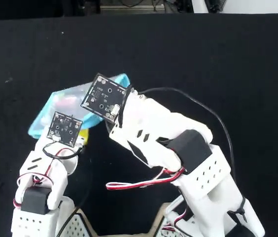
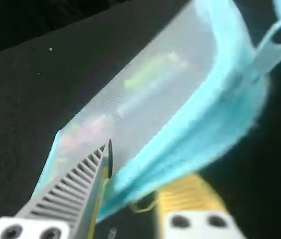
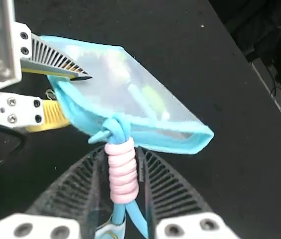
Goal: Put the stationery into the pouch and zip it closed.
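Black tabletop [image 1: 227, 74], one see-through blue pouch [image 1: 62, 101] hanging from my right gripper, blurry stationery [image 3: 148, 97] inside, can't count it. Left gripper [image 2: 145, 174] is closing around the pouch's edge, right gripper [image 3: 121, 152] is clamped on its one pink coiled pull [image 3: 121, 172].

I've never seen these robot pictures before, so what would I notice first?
A light blue pouch with a see-through side, with blurry colourful stationery inside, hangs from the right gripper over the black table. The left gripper is closing around one blue corner. The right gripper clamps the pink coiled cord knotted to the pouch's rim.
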You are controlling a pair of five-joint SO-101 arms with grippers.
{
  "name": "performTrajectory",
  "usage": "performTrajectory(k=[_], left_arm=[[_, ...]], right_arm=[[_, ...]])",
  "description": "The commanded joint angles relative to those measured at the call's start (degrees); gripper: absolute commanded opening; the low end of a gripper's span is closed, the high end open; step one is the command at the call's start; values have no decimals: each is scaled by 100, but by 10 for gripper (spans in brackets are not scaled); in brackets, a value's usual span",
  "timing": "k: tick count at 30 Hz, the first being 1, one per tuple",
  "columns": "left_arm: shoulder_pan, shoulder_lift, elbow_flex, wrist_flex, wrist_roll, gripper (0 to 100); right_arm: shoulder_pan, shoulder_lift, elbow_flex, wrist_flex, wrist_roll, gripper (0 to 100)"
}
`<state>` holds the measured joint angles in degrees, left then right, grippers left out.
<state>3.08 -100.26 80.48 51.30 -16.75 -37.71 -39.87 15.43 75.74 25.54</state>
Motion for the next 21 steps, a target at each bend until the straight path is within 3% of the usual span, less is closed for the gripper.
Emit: performTrajectory(k=[1,6,17,21], left_arm=[[4,-62,-365,-62,105,37],[-312,-62,-848,-44,712,30],[48,-62,-2158,1793,686,30],[101,-62,-2202,2145,360,30]], right_arm=[[352,-31,-365,-88,-44,11],[985,-22,-347,-360,-62,11],[1248,-31,356,-1099,-70,11],[1248,-31,549,-1371,-360,11]])
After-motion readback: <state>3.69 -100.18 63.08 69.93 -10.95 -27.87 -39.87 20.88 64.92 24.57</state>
